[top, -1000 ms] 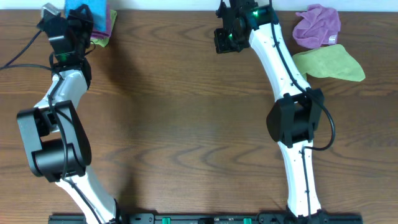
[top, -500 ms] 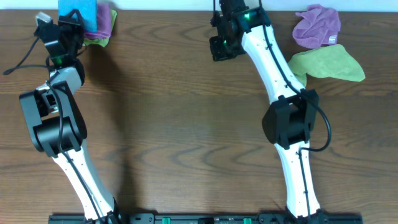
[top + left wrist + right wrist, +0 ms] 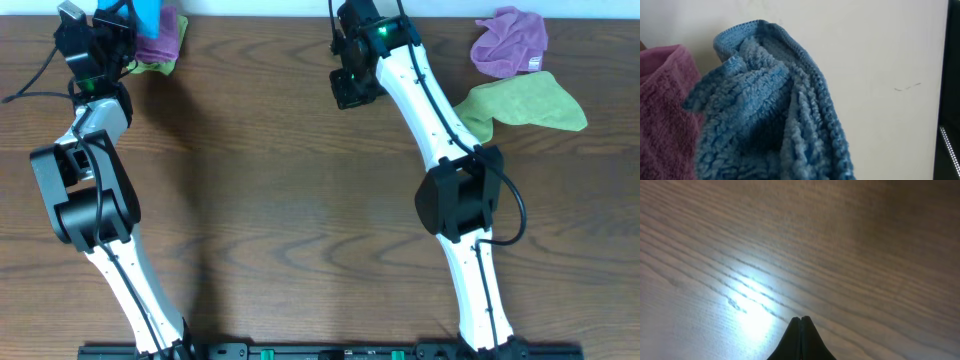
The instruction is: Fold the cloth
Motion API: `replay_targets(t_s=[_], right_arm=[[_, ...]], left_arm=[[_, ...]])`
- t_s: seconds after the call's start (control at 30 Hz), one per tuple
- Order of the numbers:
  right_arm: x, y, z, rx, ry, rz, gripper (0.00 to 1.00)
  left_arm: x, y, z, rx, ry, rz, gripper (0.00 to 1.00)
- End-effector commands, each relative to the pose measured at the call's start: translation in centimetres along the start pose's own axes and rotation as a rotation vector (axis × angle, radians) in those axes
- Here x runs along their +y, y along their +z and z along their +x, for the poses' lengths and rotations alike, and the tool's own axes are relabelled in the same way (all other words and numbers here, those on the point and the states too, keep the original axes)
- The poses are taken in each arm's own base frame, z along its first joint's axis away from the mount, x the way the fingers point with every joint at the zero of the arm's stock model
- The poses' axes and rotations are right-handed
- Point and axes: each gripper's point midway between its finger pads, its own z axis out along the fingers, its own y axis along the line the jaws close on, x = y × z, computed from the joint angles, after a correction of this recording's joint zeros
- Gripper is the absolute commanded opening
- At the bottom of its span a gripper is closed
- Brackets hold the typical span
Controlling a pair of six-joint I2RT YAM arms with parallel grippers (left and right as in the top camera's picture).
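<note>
Clutching cloth (image 3: 148, 13), bunched, in my left gripper (image 3: 124, 22) | purple rag (image 3: 166, 36) just beside cloth | my right gripper (image 3: 800, 326) clenched, empty, over surface (image 3: 280, 200), well apart from cloth

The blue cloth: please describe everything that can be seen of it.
The cloth is sky-blue, fluffy terry with a stitched edge. It is bunched into folds, not flat, and raised at the table's far left corner in front of a pale wall. Its label does not show. The left gripper seems to pinch it, though the fingers are hidden. A purple cloth is close beside it, perhaps touching.
</note>
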Motion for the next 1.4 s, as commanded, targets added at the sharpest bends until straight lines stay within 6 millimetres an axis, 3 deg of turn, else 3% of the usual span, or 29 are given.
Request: replay_targets(t_s=[0.0,0.13,0.4,0.43,0.5,0.57,0.6,0.63,0.67,1.03,1.13,1.37], right_arm=[[0.4,-1.2,-0.3,-0.021,-0.022,0.007,0.01],[0.4,-1.2,-0.3,-0.022,-0.023,0.007,0.01],[0.7,-1.2,-0.3,-0.026,-0.028,0.005,0.01],[0.8,-1.2,-0.3,-0.025,-0.030,0.004,0.01],[1.1,-1.2,-0.3,-0.026,-0.036,0.003,0.02],[1.4,-1.2,-0.3,-0.027,-0.042,0.002,0.01],[1.5,-1.2,-0.3,-0.027,-0.043,0.001,0.01],[1.7,-1.1,-0.3,-0.026,-0.046,0.000,0.02],[1.8,-1.1,-0.2,-0.026,-0.048,0.000,0.01],[3.2,-1.0,0.1,-0.019,-0.074,-0.006,0.01],[3.8,-1.0,0.3,-0.016,-0.085,-0.009,0.01],[4.8,-0.9,0.5,-0.012,-0.103,-0.012,0.01]], left_arm=[[-0.3,0.3,-0.3,-0.017,0.000,-0.009,0.06],[2.3,0.2,0.2,-0.012,-0.035,-0.118,0.06],[4.7,-0.2,1.3,0.032,-0.052,-0.214,0.06],[4.7,-0.2,1.5,0.040,-0.060,-0.212,0.11],[4.6,-0.2,1.8,0.056,-0.074,-0.206,0.38],[4.6,-0.2,1.9,0.066,-0.075,-0.204,0.41],[4.5,-0.2,2.1,0.076,-0.078,-0.203,0.61],[4.5,-0.3,2.2,0.080,-0.078,-0.201,0.88],[4.5,-0.3,2.2,0.086,-0.079,-0.199,0.96],[4.5,-1.1,2.9,0.192,-0.137,-0.180,0.95],[5.8,-2.2,1.5,0.198,-0.192,-0.208,0.95],[6.3,-3.9,-1.1,0.214,-0.218,-0.185,0.95]])
